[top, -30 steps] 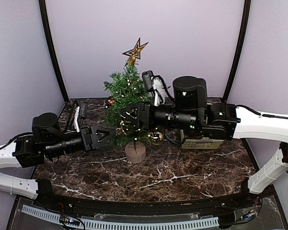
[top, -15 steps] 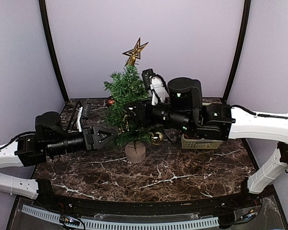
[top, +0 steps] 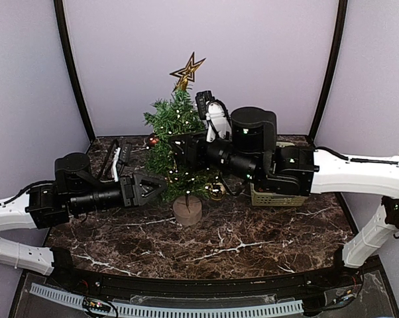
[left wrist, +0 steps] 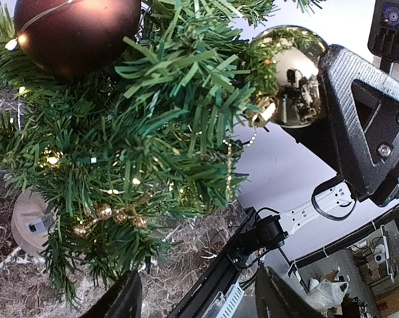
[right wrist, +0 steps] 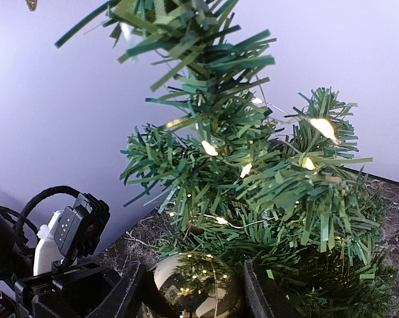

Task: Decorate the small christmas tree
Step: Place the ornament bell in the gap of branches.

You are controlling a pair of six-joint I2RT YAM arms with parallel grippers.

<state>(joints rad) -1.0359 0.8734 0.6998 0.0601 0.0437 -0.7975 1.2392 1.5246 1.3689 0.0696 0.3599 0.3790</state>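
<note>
The small christmas tree [top: 176,142] stands on its round tan stump base [top: 187,210], lit with small lights and topped by a gold star [top: 187,69]. My right gripper [top: 177,149] reaches into the tree's middle from the right. In the right wrist view it [right wrist: 193,291] is shut on a shiny gold ball [right wrist: 194,286] just below lit branches [right wrist: 252,172]. My left gripper [top: 156,185] is open and empty at the tree's lower left. The left wrist view shows its fingers [left wrist: 123,299] wide apart, the gold ball [left wrist: 289,76] and a dark red ball [left wrist: 73,30].
Another gold ball [top: 216,191] hangs low on the tree's right side. A red ball [top: 153,140] hangs at its left. A tan basket [top: 272,197] sits behind my right arm. My left arm's black wrist camera and cable show at the back left. Purple walls enclose the marble table [top: 239,238].
My right gripper has moved left and slightly up into the tree with the gold ball. My left arm has edged right, closer to the tree.
</note>
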